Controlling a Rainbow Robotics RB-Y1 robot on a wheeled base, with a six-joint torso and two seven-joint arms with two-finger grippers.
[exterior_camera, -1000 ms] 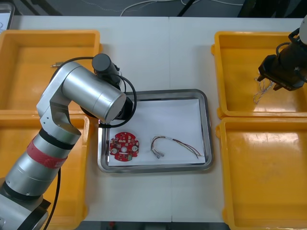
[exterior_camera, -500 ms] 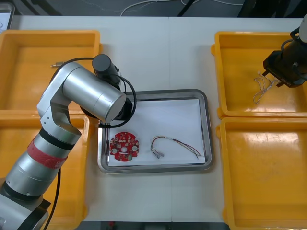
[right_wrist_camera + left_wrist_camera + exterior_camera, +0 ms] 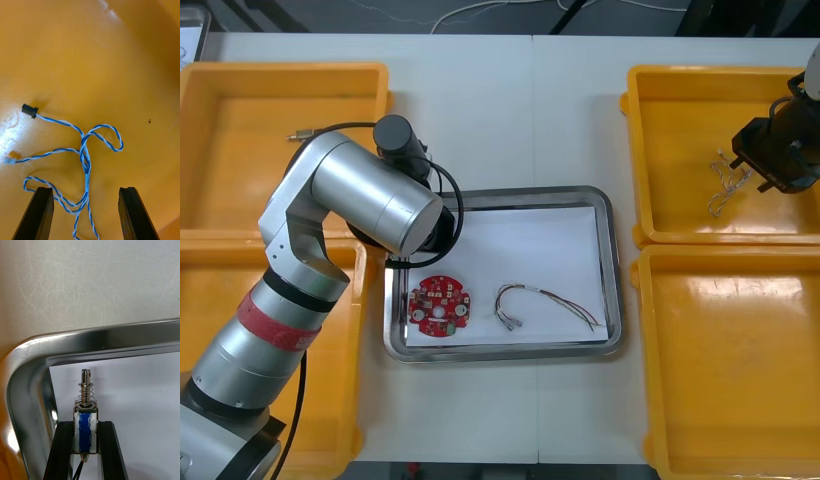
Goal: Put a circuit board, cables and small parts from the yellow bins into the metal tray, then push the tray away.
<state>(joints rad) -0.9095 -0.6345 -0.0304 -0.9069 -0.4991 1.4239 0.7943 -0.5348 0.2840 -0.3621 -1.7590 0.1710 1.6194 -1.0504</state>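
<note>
My left gripper [image 3: 85, 425] is shut on a small metal part [image 3: 86, 416] with a blue body and a spring. It holds the part over the white inside of the metal tray [image 3: 605, 205], just within the tray's far left corner [image 3: 26, 352]. A round red circuit board [image 3: 440, 307] and a red and yellow cable [image 3: 545, 302] lie in the tray. My right gripper [image 3: 85, 213] stands open over the far right yellow bin [image 3: 680, 110]. A twisted blue and white cable [image 3: 85, 157] lies on the bin floor and runs between the fingers [image 3: 39, 213].
In the front view the left arm [image 3: 370, 195] covers the tray's far left corner. Yellow bins stand at the near left [image 3: 340, 400], far left [image 3: 240, 150] and near right [image 3: 730, 370]. The right gripper [image 3: 770, 160] is close to its bin's right side.
My right gripper has drifted to the right inside the far right bin, so the blue and white cable now lies at its left. The left arm has not moved.
</note>
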